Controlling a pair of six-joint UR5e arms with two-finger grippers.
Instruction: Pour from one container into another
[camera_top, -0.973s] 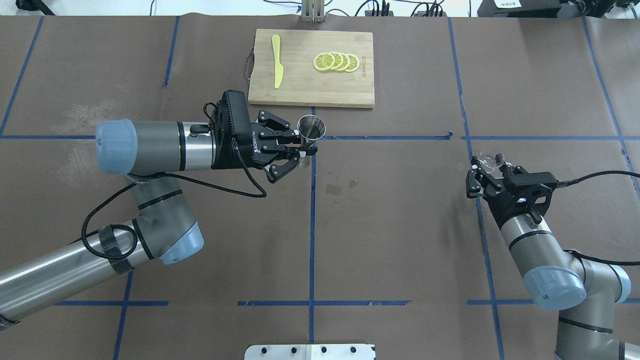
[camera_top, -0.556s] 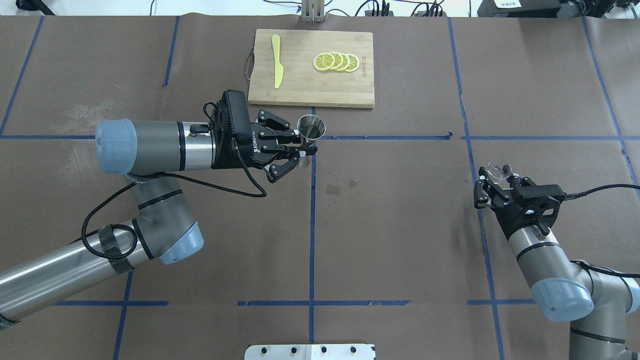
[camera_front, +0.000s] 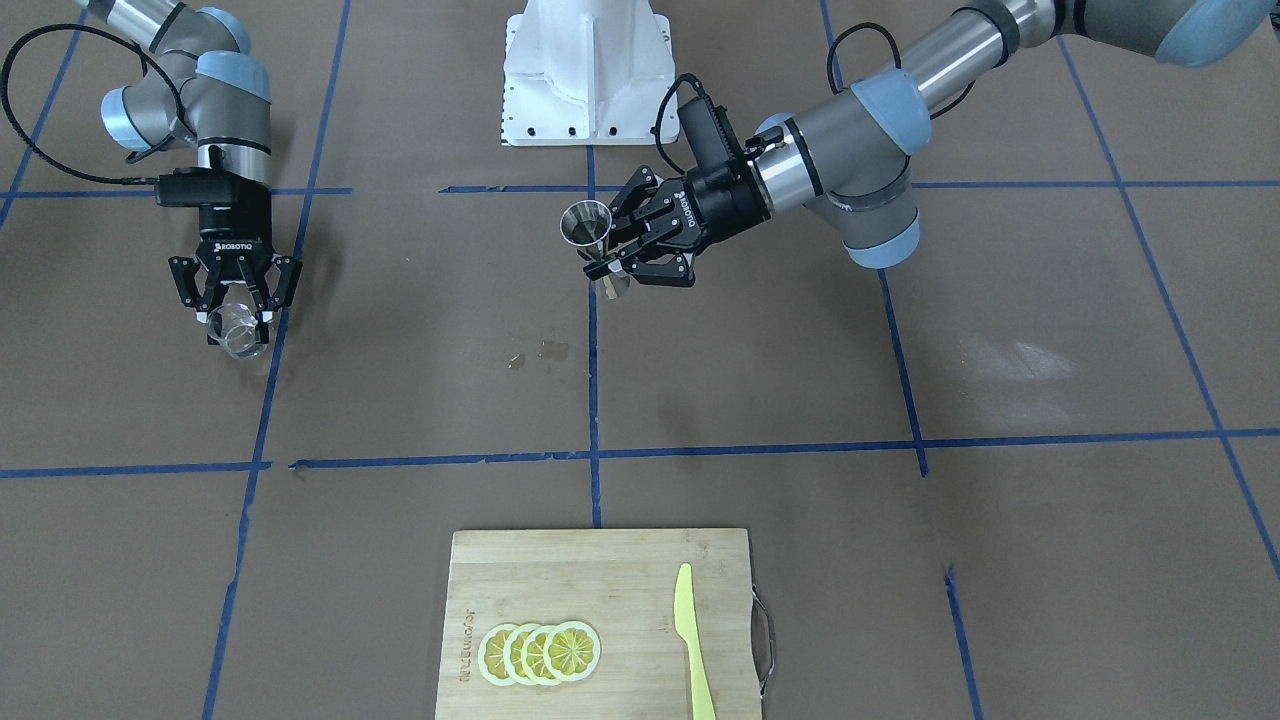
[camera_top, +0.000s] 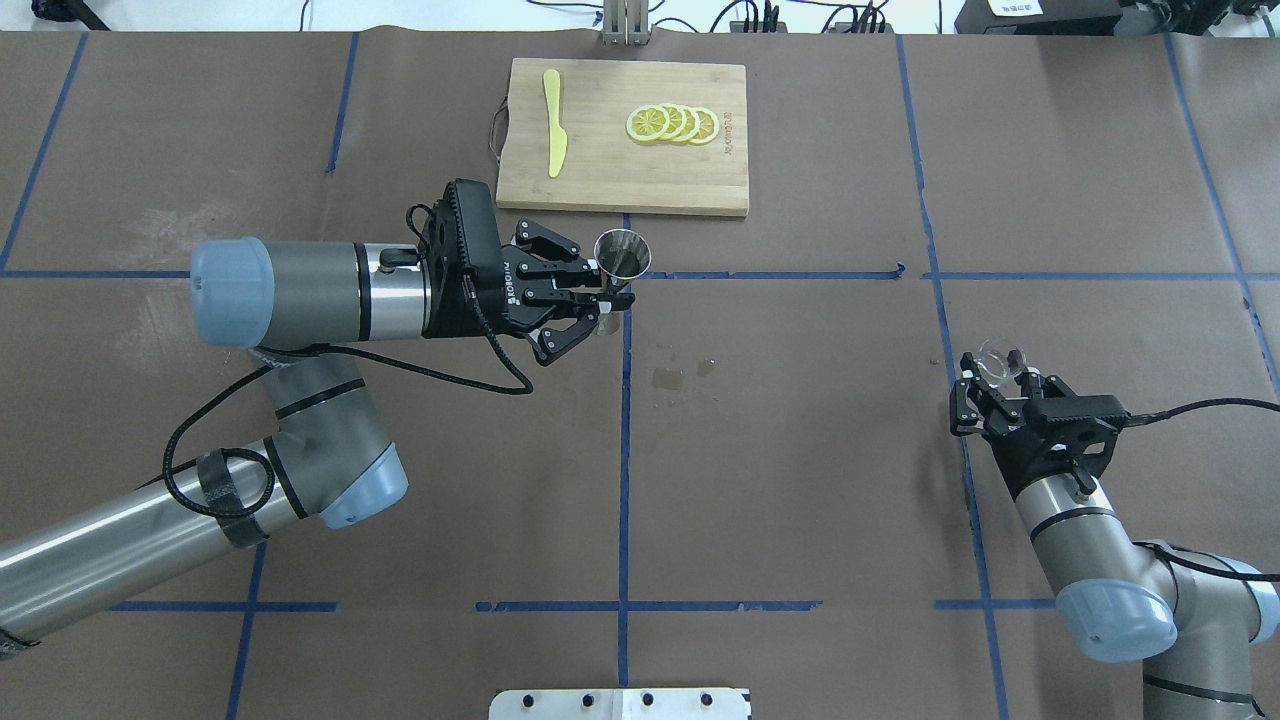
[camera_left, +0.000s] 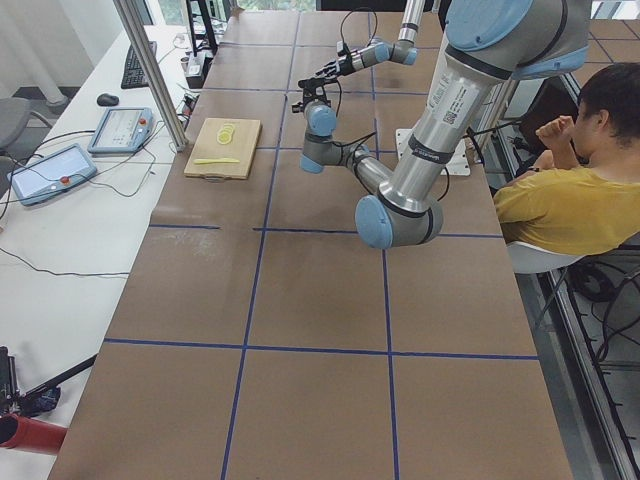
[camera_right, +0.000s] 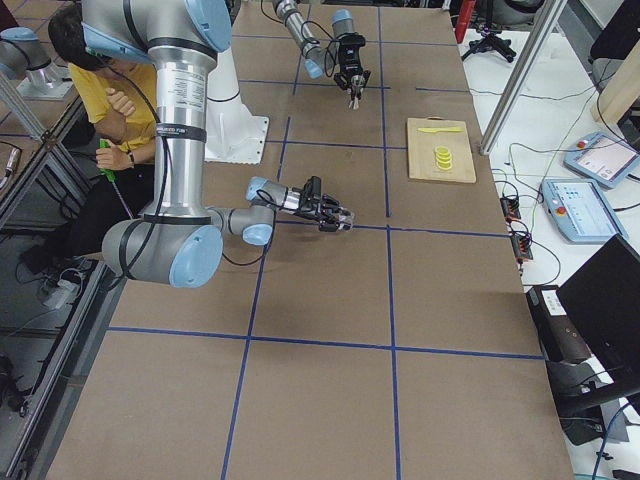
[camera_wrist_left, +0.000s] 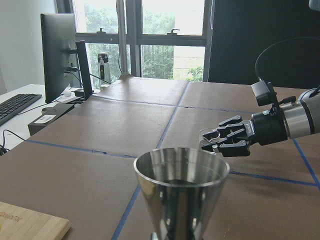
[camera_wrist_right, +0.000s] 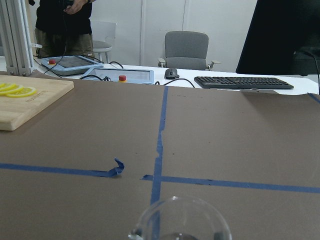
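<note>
left gripper (camera_top: 610, 298): clenching the steel jigger (camera_top: 622, 258) at its waist, upright
right gripper (camera_top: 997, 378): grasping the glass cup (camera_top: 998, 358), at 3 o'clock, well apart

Wooden cutting board (camera_top: 600, 185) bears overlapping lemon slices (camera_top: 672, 123), yellow knife (camera_top: 553, 122) well apart; wet spots (camera_top: 668, 378) off board.

A wide stretch of bare paper lies between the left gripper (camera_top: 608, 298), holding the jigger (camera_top: 622, 256) near the table's middle, and the right gripper (camera_top: 992, 378) with the glass cup (camera_top: 999, 358) well off to the right — only small wet spots (camera_top: 668, 378) mark it. Just beyond the jigger on the far side lies the flat cutting board (camera_top: 620, 185) — lemon slices (camera_top: 672, 123) and knife (camera_top: 553, 122) on top.
</note>
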